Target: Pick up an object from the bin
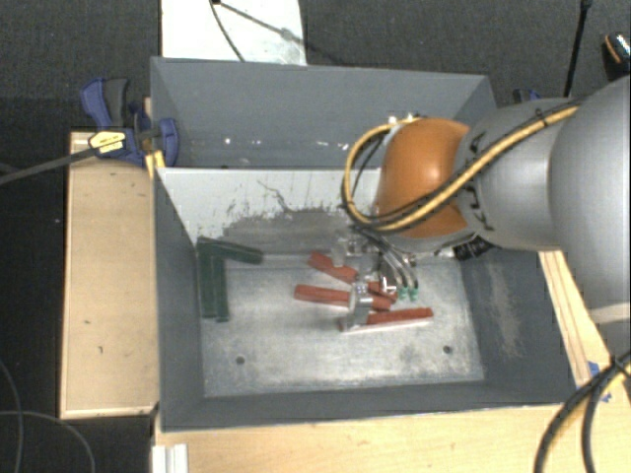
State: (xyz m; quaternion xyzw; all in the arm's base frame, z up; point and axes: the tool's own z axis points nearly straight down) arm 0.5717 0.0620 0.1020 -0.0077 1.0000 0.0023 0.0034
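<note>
Gripper (375, 292) sits low at bin centre, down among a small cluster of red sticks (345, 286). Can't tell if it is open or closed, or whether it has hold of anything; its tip blends in with the cluster. Nearest pieces: lower-right stick (404, 315) just beside the gripper, left stick (317, 292) just beside it, upper-left stick (323, 261) near, tilted. Pale grey strip (357, 325) lies along the lower-right stick, touching it. Orange cover (419, 190) is above the gripper, with cables (360, 166) looped round it. Grey arm (552, 175) comes in from the right. Dark green L-shaped piece (213, 276) lies well apart on the left of the grey bin (296, 363) floor.
</note>
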